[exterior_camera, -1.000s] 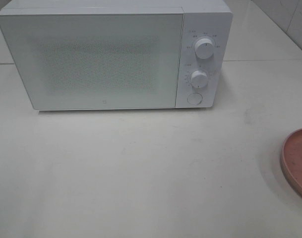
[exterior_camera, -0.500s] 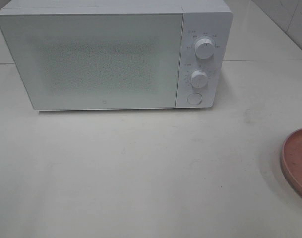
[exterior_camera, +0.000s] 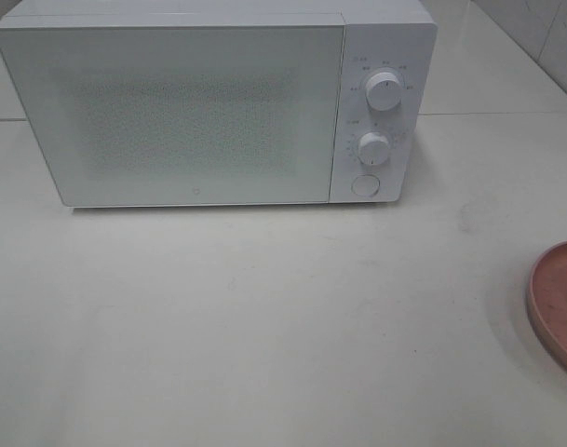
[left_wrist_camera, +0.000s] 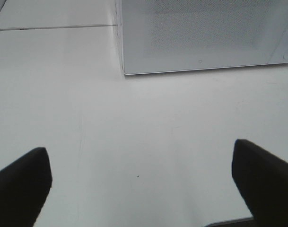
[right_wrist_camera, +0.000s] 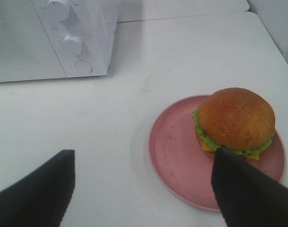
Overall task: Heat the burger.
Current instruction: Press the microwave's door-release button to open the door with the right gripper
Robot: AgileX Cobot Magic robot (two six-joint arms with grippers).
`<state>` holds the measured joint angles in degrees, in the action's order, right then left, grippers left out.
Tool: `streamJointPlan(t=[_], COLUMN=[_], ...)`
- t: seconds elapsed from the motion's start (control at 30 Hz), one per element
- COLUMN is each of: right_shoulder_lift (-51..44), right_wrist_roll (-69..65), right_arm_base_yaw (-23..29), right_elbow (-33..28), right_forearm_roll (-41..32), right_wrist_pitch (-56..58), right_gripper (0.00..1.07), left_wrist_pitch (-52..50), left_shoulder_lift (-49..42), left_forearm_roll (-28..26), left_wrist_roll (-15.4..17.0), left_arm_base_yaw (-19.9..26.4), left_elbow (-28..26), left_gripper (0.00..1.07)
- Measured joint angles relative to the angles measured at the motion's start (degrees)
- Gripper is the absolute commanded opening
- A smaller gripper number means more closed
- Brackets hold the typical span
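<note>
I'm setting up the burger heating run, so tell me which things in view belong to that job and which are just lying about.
For the job: burger; pink plate under it; microwave, door shut; its upper knob, lower knob and round button.
Just there: white table; second table behind.

One microwave point(exterior_camera: 190, 112), two knobs point(exterior_camera: 383, 91), one button point(exterior_camera: 365, 185), one plate point(right_wrist_camera: 177, 151), one burger point(right_wrist_camera: 236, 118).

Soft, even light fills every view; the pale desk point(exterior_camera: 264, 326) is nearly washed out. The microwave point(exterior_camera: 171, 112) casts only a thin shadow at its base, its door speckled with grain. Close up, the dark fingers point(left_wrist_camera: 21, 189) blur; the burger point(right_wrist_camera: 236, 116) is sharp.
</note>
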<state>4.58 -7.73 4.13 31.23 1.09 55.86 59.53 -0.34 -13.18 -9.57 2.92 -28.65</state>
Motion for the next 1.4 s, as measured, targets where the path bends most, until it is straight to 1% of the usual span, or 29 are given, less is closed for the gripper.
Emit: streamJointPlan(t=[0.3,0.37,0.67,0.73,0.83,0.9,1.1,1.17,1.4], right_shoulder_lift=[7.96,10.94,17.70,20.63,21.43,24.41,27.44,30.60,35.87], right_wrist_roll=[0.00,0.00,0.00,0.00,0.00,0.00,0.00,0.00,0.00], right_arm_base_yaw=[0.00,0.00,0.00,0.00,0.00,0.00,0.00,0.00,0.00], right_elbow=[0.00,0.00,0.00,0.00,0.00,0.00,0.00,0.00,0.00], right_forearm_roll=[0.00,0.00,0.00,0.00,0.00,0.00,0.00,0.00,0.00], right_wrist_pitch=[-4.93,-7.51,-14.09,-17.25,-17.99,-21.60,-25.38,-29.16,-34.38], right_gripper=[0.76,0.76,0.76,0.76,0.76,0.76,0.76,0.76,0.76], left_wrist_pitch=[0.00,0.00,0.00,0.00,0.00,0.00,0.00,0.00,0.00], left_shoulder_lift=[0.00,0.00,0.00,0.00,0.00,0.00,0.00,0.00,0.00], left_forearm_roll=[0.00,0.00,0.00,0.00,0.00,0.00,0.00,0.00,0.00], left_wrist_roll=[0.00,0.00,0.00,0.00,0.00,0.00,0.00,0.00,0.00], left_arm_base_yaw=[0.00,0.00,0.00,0.00,0.00,0.00,0.00,0.00,0.00], left_elbow=[0.00,0.00,0.00,0.00,0.00,0.00,0.00,0.00,0.00], left_gripper=[0.98,0.98,0.98,0.98,0.98,0.98,0.98,0.98,0.98])
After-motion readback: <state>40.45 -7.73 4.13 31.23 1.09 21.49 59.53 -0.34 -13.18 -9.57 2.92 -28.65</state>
